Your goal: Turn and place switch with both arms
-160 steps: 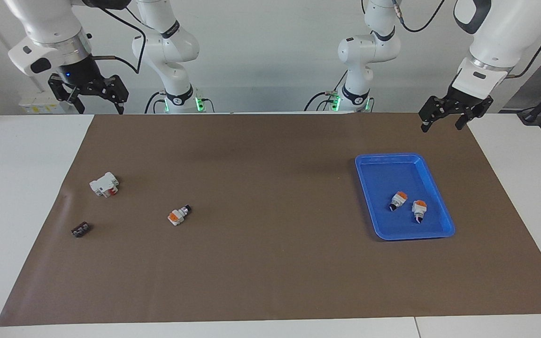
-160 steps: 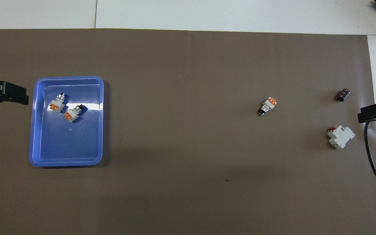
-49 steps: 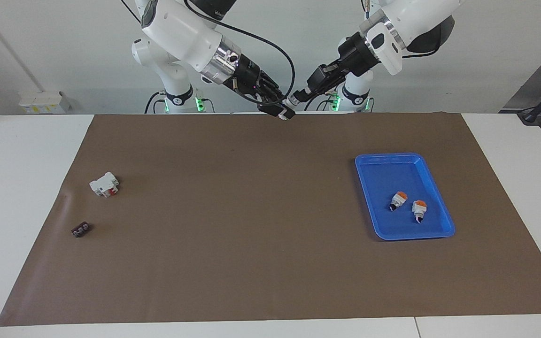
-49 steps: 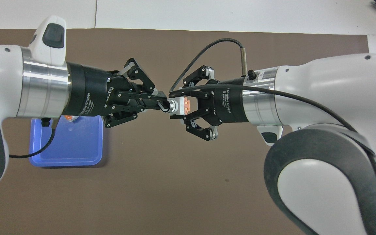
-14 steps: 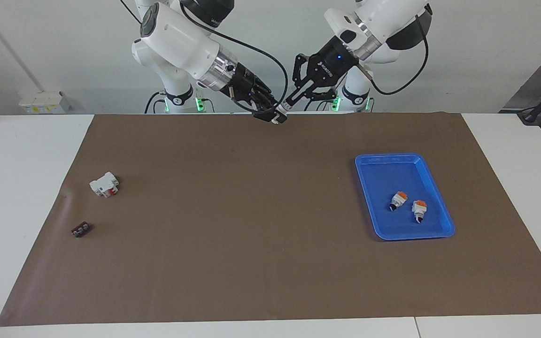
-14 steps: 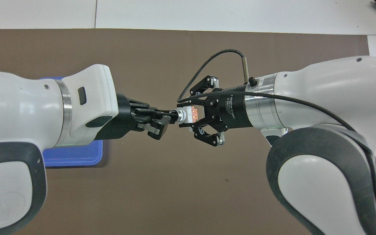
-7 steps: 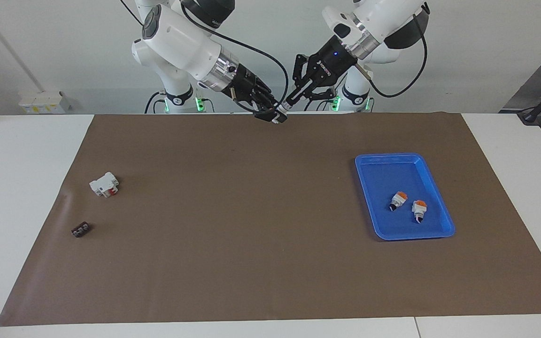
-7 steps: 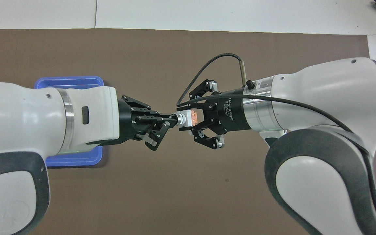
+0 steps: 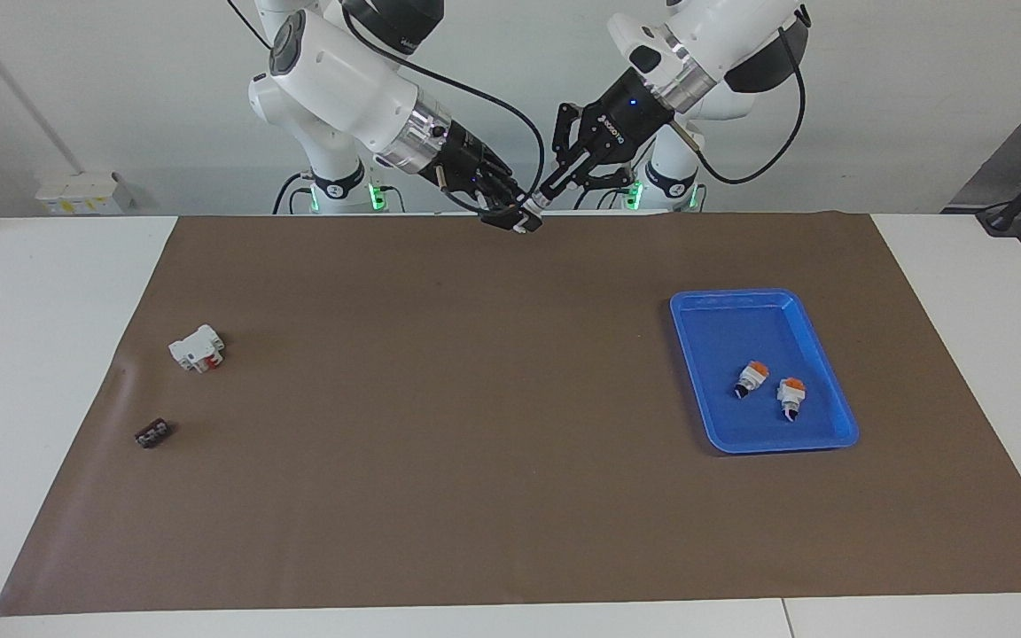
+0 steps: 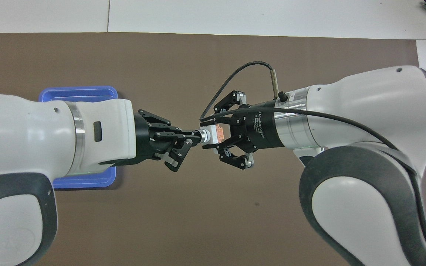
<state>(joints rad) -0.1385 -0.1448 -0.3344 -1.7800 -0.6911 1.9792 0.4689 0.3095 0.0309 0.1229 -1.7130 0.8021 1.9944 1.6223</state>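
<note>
Overhead view: switch held in mid-air between both grippers

Overhead view shows the switch (image 10: 212,135) raised above the brown mat (image 10: 213,207), around its middle from front to back and about midway between the two arms' ends of the table. The left gripper (image 10: 195,136) has its fingertips closed on the black knob end, the outer links splayed aside. The right gripper (image 10: 213,136) surrounds the orange end block, fingers lying along the white body; whether they grip it firmly or have begun to loosen I cannot tell. The facing view confirms that the two grippers meet at the switch (image 9: 528,215), well clear of the mat.

By my judgement the step in hand is the transfer and turning between the arms. The next move calls for the right gripper to let go fully and draw straight back off the block without dragging it, so that the left gripper's narrow hold on the knob is not twisted loose. Then the left arm would need to carry the switch to the tray.

The blue tray (image 9: 705,310) lies toward the left arm's end of the table. It holds two like switches, one (image 9: 751,377) just beside the other (image 9: 790,395), both lying on their sides with orange blocks showing. The rest of its floor is bare.
</note>
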